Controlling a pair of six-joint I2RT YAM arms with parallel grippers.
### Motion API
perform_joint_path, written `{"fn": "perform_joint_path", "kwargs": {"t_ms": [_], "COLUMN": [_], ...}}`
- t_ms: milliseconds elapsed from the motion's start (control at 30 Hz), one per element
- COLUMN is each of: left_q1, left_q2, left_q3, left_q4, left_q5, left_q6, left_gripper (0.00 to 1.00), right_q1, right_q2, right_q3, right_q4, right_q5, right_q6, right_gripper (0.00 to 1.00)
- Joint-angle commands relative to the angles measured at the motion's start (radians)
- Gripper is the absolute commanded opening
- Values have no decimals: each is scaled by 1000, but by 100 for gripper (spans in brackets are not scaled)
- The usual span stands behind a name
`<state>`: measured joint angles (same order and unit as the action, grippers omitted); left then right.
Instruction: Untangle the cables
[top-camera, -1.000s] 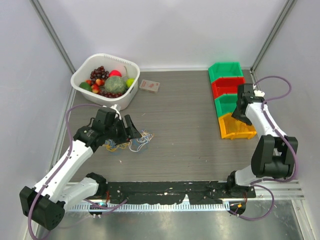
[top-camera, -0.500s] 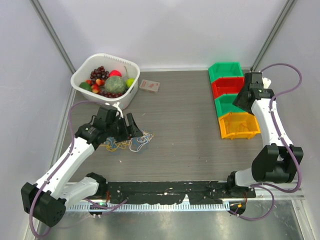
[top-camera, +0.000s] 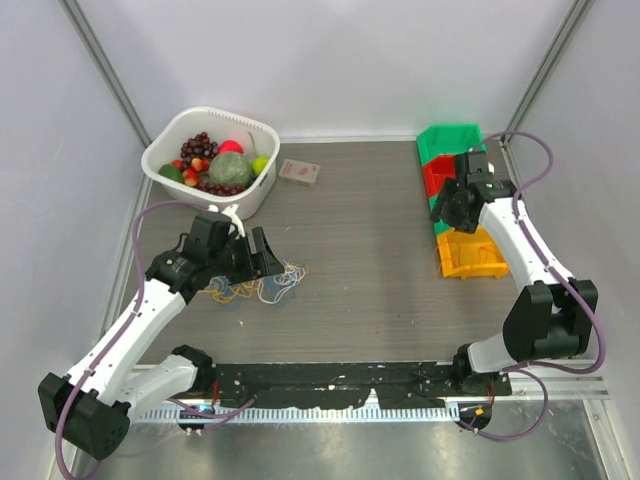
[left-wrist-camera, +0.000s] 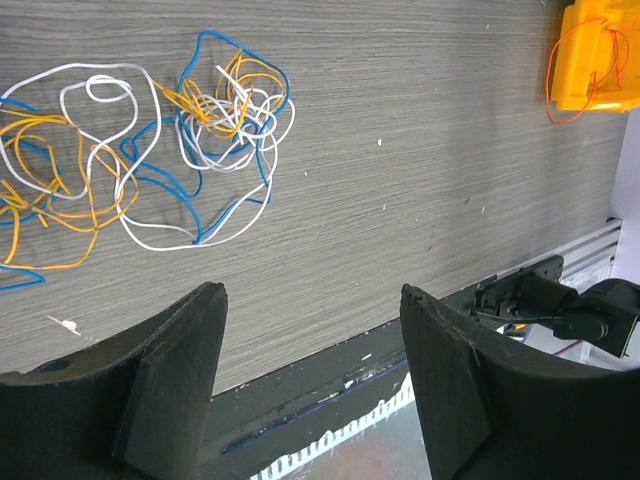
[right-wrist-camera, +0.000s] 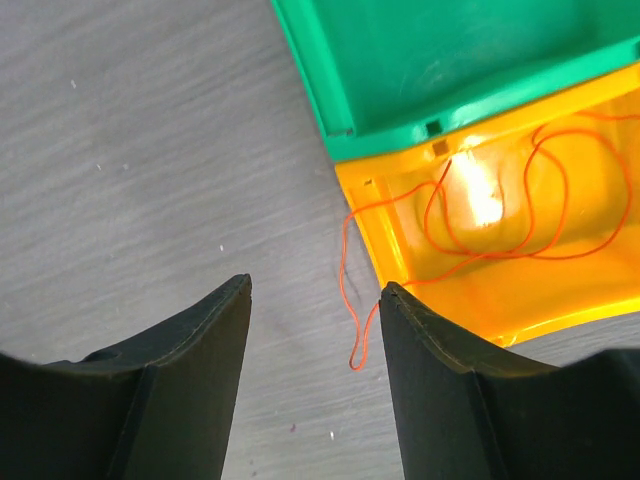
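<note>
A tangle of thin yellow, blue and white cables (top-camera: 262, 288) lies on the table at the left, and shows as loose overlapping loops (left-wrist-camera: 190, 140) in the left wrist view. My left gripper (top-camera: 258, 252) hovers well above the tangle, open (left-wrist-camera: 310, 292), nothing between its fingers. A red-orange cable (right-wrist-camera: 500, 235) lies coiled in the yellow bin (right-wrist-camera: 470, 300), one end looping over the rim onto the table. My right gripper (top-camera: 447, 207) hangs open (right-wrist-camera: 317, 284) above the table beside that bin, and the hanging loop shows between its fingertips, untouched.
A white basket (top-camera: 168, 142) of fruit stands at the back left, with a small card box (top-camera: 299, 171) to its right. Green, red, green and yellow bins (top-camera: 450, 140) line the right side. A black rail (top-camera: 330, 378) runs along the near edge.
My right arm has swung left from over the bins to their left edge, its jaws still apart. The left arm and the tangle have barely moved.
</note>
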<state>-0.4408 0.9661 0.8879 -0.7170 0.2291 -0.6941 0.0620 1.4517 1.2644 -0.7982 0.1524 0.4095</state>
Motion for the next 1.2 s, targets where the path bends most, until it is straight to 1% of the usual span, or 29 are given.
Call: {"fn": "perform_joint_path", "kwargs": {"t_ms": [0, 67, 133, 167, 233, 300, 367, 500, 733, 800, 933, 1067, 1167], "left_q1": [2, 2, 2, 1, 2, 2, 2, 4, 2, 2, -10, -32, -52], "left_q2": [-10, -1, 11, 17, 22, 25, 28, 33, 28, 19, 11, 16, 17], "left_q3": [5, 8, 14, 17, 22, 20, 20, 20, 23, 23, 25, 48, 62], "left_q4": [-1, 2, 4, 4, -1, -1, 2, 5, -16, -28, -48, -71, -82], "left_q5": [10, 22, 32, 35, 36, 38, 41, 53, 59, 59, 42, 12, -14], "left_q6": [34, 38, 45, 50, 59, 64, 67, 68, 90, 100, 133, 171, 197], "left_gripper": [74, 74, 74, 74, 74, 74, 74, 74, 74, 74, 74, 74, 75], "right_q1": [13, 28, 62, 88, 104, 130, 160, 188, 245, 252, 259, 263, 266], "right_q2": [10, 30, 70, 87, 96, 70, 53, 94, 186, 177, 176, 188, 171], "right_q3": [-58, -56, -39, -36, -40, -69, -97, -106, -119, -114, -114, -109, -134], "right_q4": [-39, -53, -113, -145, -183, -168, -164, -168, -153, -145, -142, -167, -136], "right_q5": [-17, -45, -1, 53, 81, 65, 117, 170, 260, 260, 256, 294, 300], "right_q6": [-14, -38, -40, -23, 30, 83, 142, 213, 226, 212, 186, 183, 184], "right_gripper": [60, 60, 60, 60, 57, 54, 52, 46, 45, 46, 50, 53, 54]}}
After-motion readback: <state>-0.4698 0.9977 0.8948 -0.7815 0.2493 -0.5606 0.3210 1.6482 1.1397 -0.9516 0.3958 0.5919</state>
